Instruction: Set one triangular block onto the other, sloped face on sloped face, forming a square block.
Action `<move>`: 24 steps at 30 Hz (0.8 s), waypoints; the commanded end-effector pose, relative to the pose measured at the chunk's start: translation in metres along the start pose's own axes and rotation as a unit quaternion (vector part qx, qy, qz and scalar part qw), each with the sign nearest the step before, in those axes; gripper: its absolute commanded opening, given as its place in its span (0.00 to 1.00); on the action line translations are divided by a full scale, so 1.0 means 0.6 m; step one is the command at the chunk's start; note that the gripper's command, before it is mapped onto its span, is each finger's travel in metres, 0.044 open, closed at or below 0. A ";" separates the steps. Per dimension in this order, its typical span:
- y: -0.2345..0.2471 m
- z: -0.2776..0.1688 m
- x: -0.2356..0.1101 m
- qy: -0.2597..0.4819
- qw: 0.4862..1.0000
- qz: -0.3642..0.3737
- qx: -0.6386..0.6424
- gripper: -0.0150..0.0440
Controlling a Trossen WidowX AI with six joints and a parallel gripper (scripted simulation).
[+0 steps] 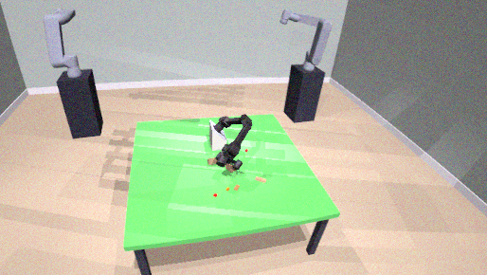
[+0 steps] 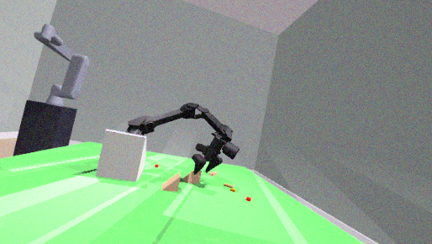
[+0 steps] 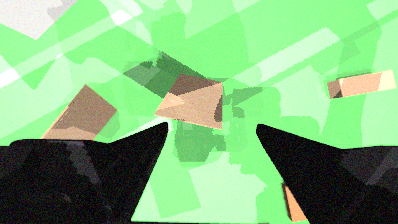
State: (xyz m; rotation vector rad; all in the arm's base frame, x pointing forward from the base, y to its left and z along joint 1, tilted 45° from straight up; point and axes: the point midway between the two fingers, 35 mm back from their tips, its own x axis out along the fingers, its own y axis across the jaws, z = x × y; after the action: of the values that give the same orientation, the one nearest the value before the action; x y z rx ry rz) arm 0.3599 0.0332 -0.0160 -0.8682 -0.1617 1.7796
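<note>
Scanning the wrist view left to right, one triangular block (image 3: 80, 112) is noted at the left edge, the second triangular block (image 3: 192, 102) at centre, just beyond the gripper (image 3: 212, 130). The fingers are spread fully and nothing is held, presumably so the centre block can be straddled.

In the wrist view the left triangular block (image 3: 80, 114) is cut off by a dark finger (image 3: 85, 170) — and a tan piece (image 3: 292, 205) at lower right is half hidden.
</note>
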 end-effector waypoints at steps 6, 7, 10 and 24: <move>0.008 0.003 0.022 -0.006 1.000 -0.011 0.025 1.00; 0.009 0.003 0.024 -0.007 1.000 -0.012 0.028 1.00; 0.012 0.004 0.032 -0.009 0.999 -0.015 0.036 1.00; 0.028 0.012 0.066 -0.021 0.997 -0.030 0.074 1.00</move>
State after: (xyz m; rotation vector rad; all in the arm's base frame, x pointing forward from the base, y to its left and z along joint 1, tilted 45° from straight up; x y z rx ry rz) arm 0.3397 0.0602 -0.0368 -0.7333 -0.0897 1.7361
